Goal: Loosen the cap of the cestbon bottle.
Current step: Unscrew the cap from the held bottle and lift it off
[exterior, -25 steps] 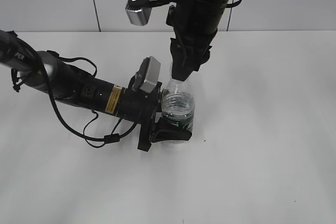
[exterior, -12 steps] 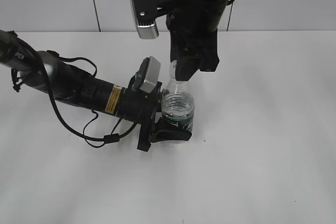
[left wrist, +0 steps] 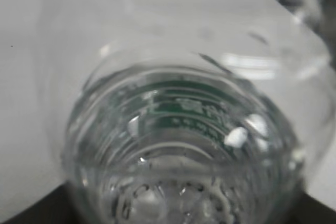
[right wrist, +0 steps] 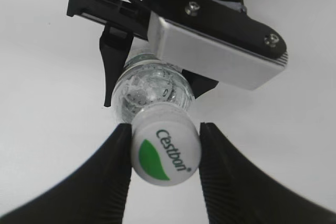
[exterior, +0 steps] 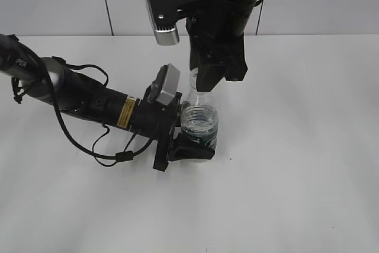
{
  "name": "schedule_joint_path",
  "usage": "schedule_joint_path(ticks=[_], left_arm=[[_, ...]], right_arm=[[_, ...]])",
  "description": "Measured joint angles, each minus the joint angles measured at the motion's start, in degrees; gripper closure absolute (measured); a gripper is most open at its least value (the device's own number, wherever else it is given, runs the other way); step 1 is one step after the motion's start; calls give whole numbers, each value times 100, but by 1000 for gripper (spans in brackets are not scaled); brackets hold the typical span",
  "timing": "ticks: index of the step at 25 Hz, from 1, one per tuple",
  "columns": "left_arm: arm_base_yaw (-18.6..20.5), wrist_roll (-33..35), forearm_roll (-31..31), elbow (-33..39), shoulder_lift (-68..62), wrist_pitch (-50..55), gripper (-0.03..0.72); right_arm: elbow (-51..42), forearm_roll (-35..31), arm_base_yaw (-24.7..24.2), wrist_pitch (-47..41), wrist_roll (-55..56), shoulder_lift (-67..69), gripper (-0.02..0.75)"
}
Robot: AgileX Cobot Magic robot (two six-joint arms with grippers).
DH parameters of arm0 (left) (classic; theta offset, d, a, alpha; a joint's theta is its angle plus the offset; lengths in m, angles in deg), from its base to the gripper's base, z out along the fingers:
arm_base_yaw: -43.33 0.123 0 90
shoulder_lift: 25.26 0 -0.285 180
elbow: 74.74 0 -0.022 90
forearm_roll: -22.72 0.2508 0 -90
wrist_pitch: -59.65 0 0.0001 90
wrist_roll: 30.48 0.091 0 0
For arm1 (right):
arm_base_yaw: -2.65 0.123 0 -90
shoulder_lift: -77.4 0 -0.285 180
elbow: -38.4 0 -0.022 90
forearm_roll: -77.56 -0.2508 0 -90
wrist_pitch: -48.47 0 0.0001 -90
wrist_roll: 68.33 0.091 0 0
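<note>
bottle (exterior: 199, 124) upright on table (exterior: 296, 146), cap (right wrist: 165, 150) on top, L arm (exterior: 89, 100) at left

The bottle (exterior: 199, 121) is clear, glossy plastic with ribbed shoulders that catch bright glints, and its green label band (left wrist: 184, 109) looks like thin printed film. On its neck the cap (right wrist: 165, 150) is smooth white plastic with a soft sheen. Beside the cap, the right gripper (right wrist: 164, 174) has matt black fingers (right wrist: 107, 177) with finely ridged inner faces. The table (exterior: 296, 176) is plain matt white.
</note>
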Motion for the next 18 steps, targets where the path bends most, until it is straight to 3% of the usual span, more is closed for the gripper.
schedule_joint_path(ticks=[12, 18], left_arm=[[0, 0, 28, 0, 0, -24, 280], [0, 0, 28, 0, 0, -24, 280]], right_arm=[[0, -40, 0, 0, -7, 0, 416], [-5, -110, 0, 0, -20, 0, 351]])
